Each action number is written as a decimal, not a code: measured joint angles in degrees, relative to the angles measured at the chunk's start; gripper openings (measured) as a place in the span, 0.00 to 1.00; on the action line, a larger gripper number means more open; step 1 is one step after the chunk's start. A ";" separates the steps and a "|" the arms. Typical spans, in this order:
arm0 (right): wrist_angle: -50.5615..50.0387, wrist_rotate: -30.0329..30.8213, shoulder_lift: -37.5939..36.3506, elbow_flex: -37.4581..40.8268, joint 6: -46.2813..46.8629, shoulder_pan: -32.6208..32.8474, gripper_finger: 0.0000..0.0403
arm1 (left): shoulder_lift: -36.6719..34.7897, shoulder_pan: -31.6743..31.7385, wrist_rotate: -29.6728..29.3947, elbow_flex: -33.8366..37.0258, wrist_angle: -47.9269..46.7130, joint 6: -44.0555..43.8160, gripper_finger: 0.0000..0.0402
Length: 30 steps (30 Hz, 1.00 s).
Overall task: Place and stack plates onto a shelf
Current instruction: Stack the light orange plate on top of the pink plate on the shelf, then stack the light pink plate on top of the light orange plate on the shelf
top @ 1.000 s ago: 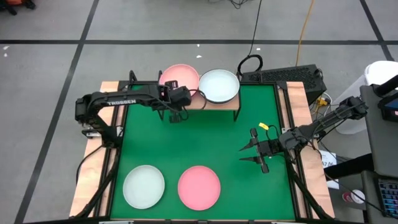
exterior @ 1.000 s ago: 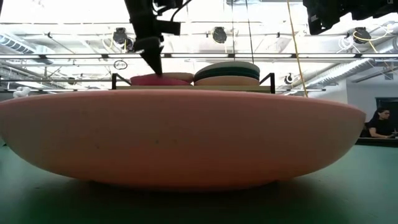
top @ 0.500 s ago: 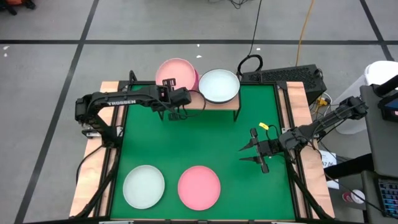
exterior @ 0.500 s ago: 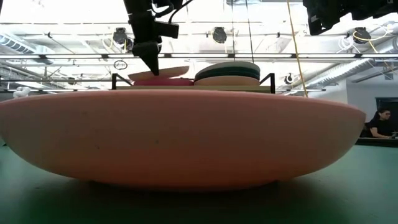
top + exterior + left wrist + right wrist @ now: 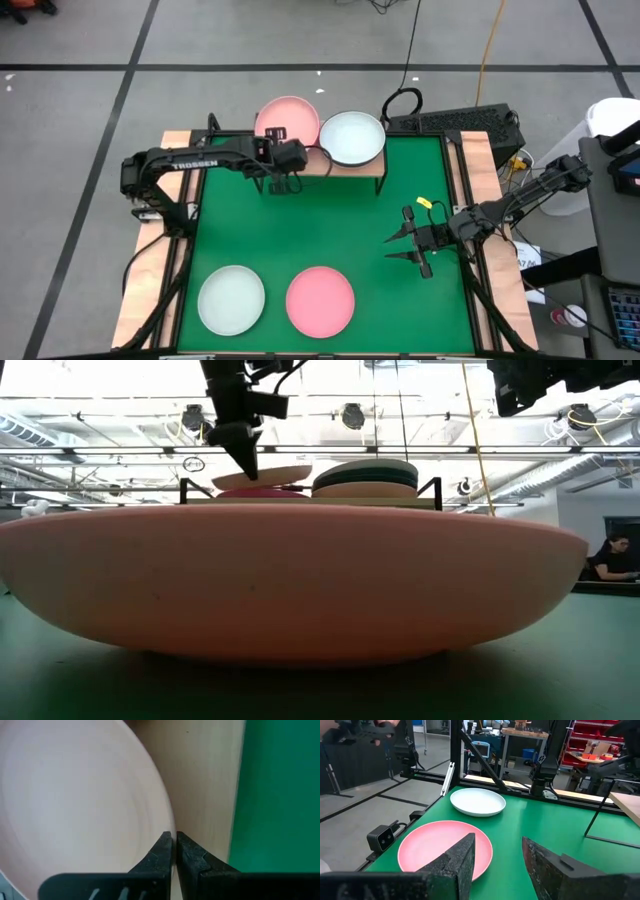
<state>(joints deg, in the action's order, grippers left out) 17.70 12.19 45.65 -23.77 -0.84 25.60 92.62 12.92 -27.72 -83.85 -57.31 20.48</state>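
My left gripper (image 5: pixel 281 160) is over the shelf's (image 5: pixel 345 166) left half, shut on a salmon pink plate (image 5: pixel 288 120). In the low view this plate (image 5: pixel 262 474) hangs tilted just above a magenta plate (image 5: pixel 258 491) lying on the shelf. A stack topped by a mint-white plate (image 5: pixel 352 137), with a dark teal plate (image 5: pixel 365 477) in it, sits on the shelf's right half. A mint-white plate (image 5: pixel 231 299) and a pink plate (image 5: pixel 320 301) lie flat on the green mat near the near edge. My right gripper (image 5: pixel 411 248) hovers open at the mat's right side. My left gripper pinches the salmon pink plate's rim (image 5: pixel 169 827) on its near side between both fingers (image 5: pixel 161 851). The fingers come from above, pointing down. The plate is raised and tilted above the magenta plate; whether its low edge touches that plate, I cannot tell.
The shelf's wooden board (image 5: pixel 205 790) shows bare beside the held plate. Green mat (image 5: pixel 330 230) lies open between the shelf and the two near plates. A black box and cables lie beyond the table's far right corner. A person (image 5: pixel 608 557) sits far off.
My left gripper has risen a little, having closed on the rim. The salmon pink plate, which lay flat on the magenta one, has tipped up and now hangs above it, shifted slightly toward the far left. My right arm kept still.
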 joint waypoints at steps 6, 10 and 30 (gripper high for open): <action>-0.01 0.00 0.00 0.00 -0.05 0.00 0.36 | 0.00 3.62 7.98 -0.04 -0.55 1.96 0.02; -0.01 0.00 0.00 0.00 -0.12 0.00 0.36 | 0.00 5.43 9.92 -0.04 -0.84 2.14 0.02; -0.03 0.00 0.00 0.00 -0.18 0.00 0.36 | -0.68 2.74 11.71 -0.04 -3.55 -4.00 0.19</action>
<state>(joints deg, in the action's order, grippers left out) 17.67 12.19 45.65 -23.77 -1.02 25.60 91.94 15.66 -16.01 -83.90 -60.86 16.48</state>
